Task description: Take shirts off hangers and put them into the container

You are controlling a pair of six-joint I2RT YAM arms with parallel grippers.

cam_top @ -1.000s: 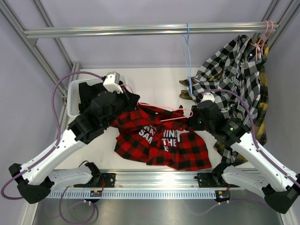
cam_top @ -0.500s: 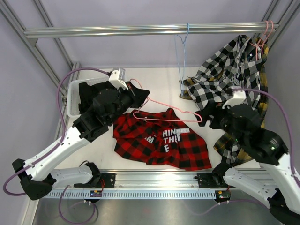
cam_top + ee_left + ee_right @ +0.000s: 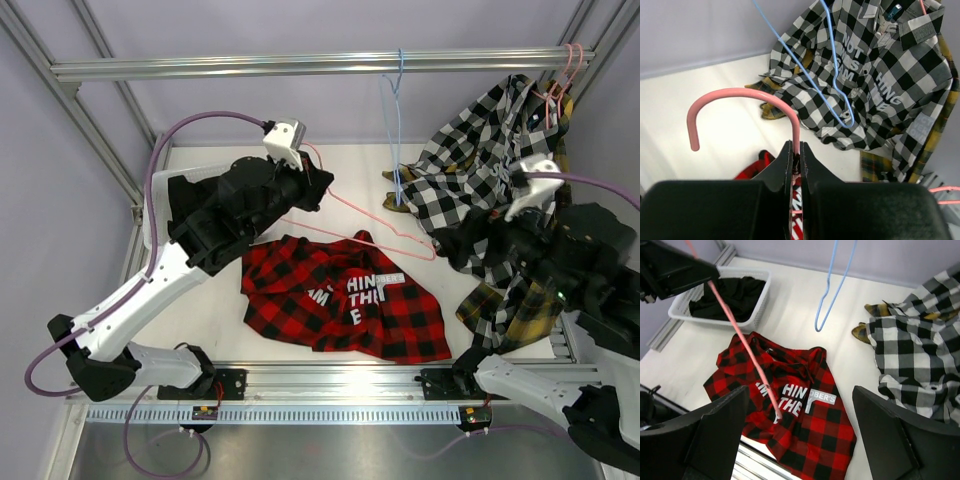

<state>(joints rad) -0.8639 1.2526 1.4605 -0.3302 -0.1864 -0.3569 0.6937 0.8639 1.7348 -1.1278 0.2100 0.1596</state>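
You are partway through. One black shirt [image 3: 729, 294] already lies in the basket [image 3: 761, 299] at the far left corner, and the red plaid shirt [image 3: 350, 300] is spread flat on the tabletop [image 3: 345, 165], off its hanger but not yet binned. Your left pincer [image 3: 796, 150] is clamped narrow on the neck of the pink hanger [image 3: 372, 222], which slants out above the red shirt; whether its far tip touches the cloth I cannot tell. Your right pincer [image 3: 800, 435] stands wide and carries nothing, poised near the checked shirt. The checked shirt [image 3: 480, 170] and the yellow plaid shirt [image 3: 505, 315] hang at the right and both are left to do, so roughly three of four shirts remain to deliver. For room, there is bare tabletop between the red shirt and the back wall. Mind the empty blue hanger [image 3: 396, 130] dangling from the rail [image 3: 300, 66] mid-field, the frame post beside the basket, and the hanging cloth crowding your right arm. The red shirt's hem lies near the front edge.
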